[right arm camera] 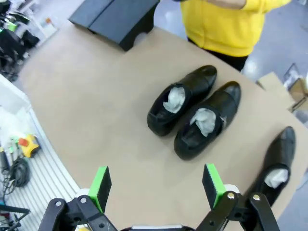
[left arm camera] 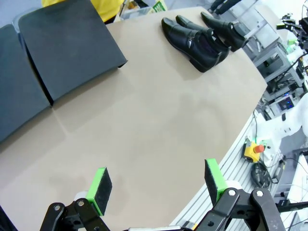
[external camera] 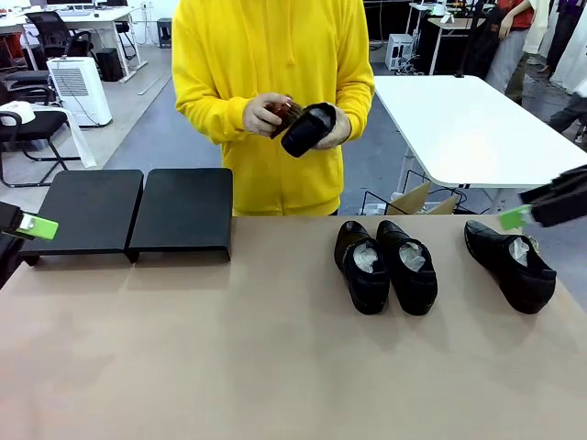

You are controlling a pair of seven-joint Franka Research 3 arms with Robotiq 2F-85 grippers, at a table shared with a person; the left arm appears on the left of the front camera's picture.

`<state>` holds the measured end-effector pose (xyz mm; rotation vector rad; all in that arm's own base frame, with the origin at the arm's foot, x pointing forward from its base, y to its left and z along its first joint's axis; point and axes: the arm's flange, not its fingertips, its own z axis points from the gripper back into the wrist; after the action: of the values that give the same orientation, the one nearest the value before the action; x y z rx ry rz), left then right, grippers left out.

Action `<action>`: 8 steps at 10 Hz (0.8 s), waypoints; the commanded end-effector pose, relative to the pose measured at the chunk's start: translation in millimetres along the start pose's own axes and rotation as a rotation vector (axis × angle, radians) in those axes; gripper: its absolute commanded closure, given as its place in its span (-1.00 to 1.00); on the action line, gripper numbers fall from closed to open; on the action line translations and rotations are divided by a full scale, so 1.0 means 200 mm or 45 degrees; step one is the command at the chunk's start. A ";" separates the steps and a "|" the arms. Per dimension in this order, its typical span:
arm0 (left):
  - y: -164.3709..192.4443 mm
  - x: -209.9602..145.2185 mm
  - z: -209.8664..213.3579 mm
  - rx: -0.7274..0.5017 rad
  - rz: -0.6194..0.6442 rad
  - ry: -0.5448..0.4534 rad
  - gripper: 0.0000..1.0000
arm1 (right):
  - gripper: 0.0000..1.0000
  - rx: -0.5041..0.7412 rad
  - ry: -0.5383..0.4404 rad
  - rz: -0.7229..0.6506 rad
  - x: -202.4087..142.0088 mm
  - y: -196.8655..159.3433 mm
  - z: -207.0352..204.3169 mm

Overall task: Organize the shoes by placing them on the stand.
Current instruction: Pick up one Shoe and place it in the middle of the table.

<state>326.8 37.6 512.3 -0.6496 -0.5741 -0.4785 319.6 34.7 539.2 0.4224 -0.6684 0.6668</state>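
Three black glossy shoes with white paper inside lie on the tan table: a pair side by side (external camera: 364, 266) (external camera: 408, 266) and a single one (external camera: 510, 264) at the right. The pair (right arm camera: 180, 98) (right arm camera: 208, 119) lies ahead of my right gripper (right arm camera: 155, 186), which is open and empty; the single shoe (right arm camera: 275, 166) is to its right. A person in a yellow hoodie holds a fourth shoe (external camera: 307, 128) in both hands above the far edge. The black stand (external camera: 138, 211) sits at the far left. My left gripper (left arm camera: 156, 185) hovers open over bare table, stand (left arm camera: 57, 53) ahead.
A white table (external camera: 459, 119) stands behind on the right, with a cardboard box (external camera: 417, 200) under it. Office chairs and a white appliance (external camera: 78, 87) are at the back left. Bare tabletop fills the near half.
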 end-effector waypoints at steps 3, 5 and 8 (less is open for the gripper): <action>0.01 0.00 0.00 -0.025 -0.021 -0.016 -1.00 | -1.00 0.004 0.028 0.000 0.05 0.02 -0.11; 0.01 0.00 0.00 -0.025 -0.021 -0.016 -1.00 | -1.00 0.004 0.028 0.000 0.05 0.02 -0.11; 0.01 0.00 0.00 -0.025 -0.021 -0.016 -1.00 | -1.00 -0.102 0.109 -0.068 0.19 0.10 -0.22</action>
<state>326.7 37.6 512.2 -0.6492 -0.5750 -0.4812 340.5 63.0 532.4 0.4032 -0.6479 0.6679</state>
